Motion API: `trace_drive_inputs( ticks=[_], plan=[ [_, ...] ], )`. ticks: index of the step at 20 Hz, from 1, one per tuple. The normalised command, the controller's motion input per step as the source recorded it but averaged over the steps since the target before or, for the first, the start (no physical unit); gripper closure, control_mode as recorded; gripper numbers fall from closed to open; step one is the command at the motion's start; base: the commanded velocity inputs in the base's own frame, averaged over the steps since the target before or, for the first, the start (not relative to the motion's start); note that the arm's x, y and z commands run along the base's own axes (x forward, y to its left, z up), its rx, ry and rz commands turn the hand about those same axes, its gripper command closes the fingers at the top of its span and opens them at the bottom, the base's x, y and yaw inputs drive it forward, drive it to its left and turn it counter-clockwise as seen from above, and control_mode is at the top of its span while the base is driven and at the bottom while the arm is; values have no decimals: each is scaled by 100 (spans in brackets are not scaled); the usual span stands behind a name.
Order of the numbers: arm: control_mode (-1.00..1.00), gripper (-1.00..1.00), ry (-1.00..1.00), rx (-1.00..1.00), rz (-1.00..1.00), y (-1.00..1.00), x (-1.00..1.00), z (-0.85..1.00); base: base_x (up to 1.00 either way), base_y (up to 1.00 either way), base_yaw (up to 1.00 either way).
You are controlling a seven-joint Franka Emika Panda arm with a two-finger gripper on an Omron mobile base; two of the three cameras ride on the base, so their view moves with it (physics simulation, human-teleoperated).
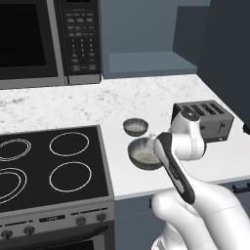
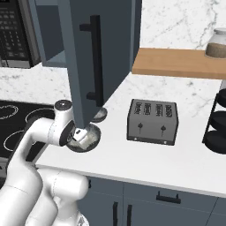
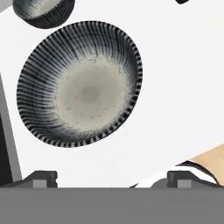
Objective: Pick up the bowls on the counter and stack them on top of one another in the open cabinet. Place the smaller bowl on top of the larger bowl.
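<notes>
The larger bowl (image 3: 81, 85), dark and ribbed with a pale speckled inside, sits on the white counter (image 3: 175, 78) straight below my gripper (image 3: 112, 179). The jaws are open and empty, a fingertip (image 3: 41, 178) at each side, above the bowl's near rim. The smaller bowl (image 3: 43, 11) stands just beyond it. From the left base view, the smaller bowl (image 1: 135, 127) is behind the larger bowl (image 1: 141, 155), which my wrist partly covers. The open cabinet (image 1: 146, 63) with its blue-grey shelf is above the counter (image 1: 146, 97), behind both bowls.
A dark toaster (image 1: 202, 119) stands right of the bowls. The black stovetop (image 1: 53, 161) lies to their left, with the microwave (image 1: 49, 39) above it. The swung-out cabinet door (image 2: 88, 57) hangs over the bowls. A wooden shelf (image 2: 176, 62) and a black rack (image 2: 216, 123) are at the right.
</notes>
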Motion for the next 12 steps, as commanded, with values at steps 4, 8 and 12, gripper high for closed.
trace_drive_inputs(
  ticks=[4,8,12],
  plan=[
    [-100,-100,0,0,0,-1,14,-39,0,0,0],
    [-100,-100,2,0,0,-1,24,-23,0,0,0],
    [-100,-100,1,0,0,0,31,-24,0,0,0]
  ],
)
